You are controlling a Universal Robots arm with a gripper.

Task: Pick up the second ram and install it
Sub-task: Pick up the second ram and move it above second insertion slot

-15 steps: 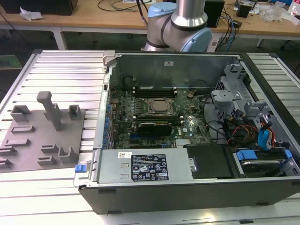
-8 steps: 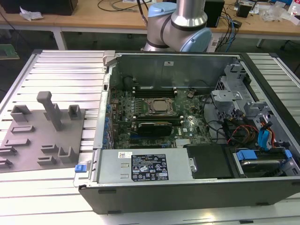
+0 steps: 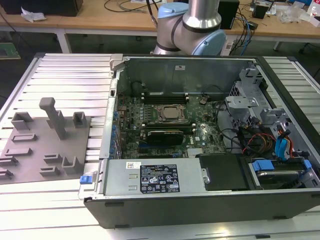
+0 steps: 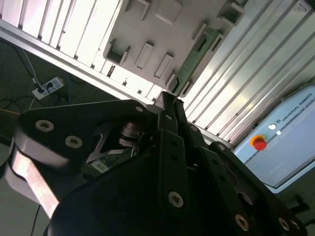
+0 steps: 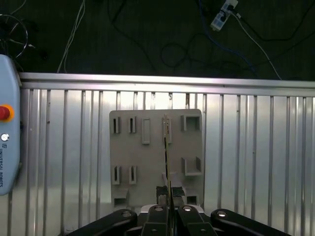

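Note:
My gripper [image 5: 169, 194] is shut on the second ram [image 5: 167, 157], a thin green stick seen edge-on in the first wrist view. It hangs well above the grey holder tray [image 5: 147, 157]. In the second wrist view the green board [image 4: 197, 61] with dark chips sticks out past the black fingertips [image 4: 170, 98] over the tray [image 4: 147, 29]. In the exterior view the tray [image 3: 35, 155] lies at the left, beside the open computer case [image 3: 200, 125]. Black memory slots [image 3: 165, 95] run beside the CPU socket [image 3: 167, 114].
The tray rests on a ribbed aluminium table [image 5: 246, 147]. A pendant with a red button [image 5: 4, 113] sits at the table's edge, and cables and a power strip [image 5: 221, 12] lie on the floor. Drive cages and wiring [image 3: 270, 130] fill the case's right side.

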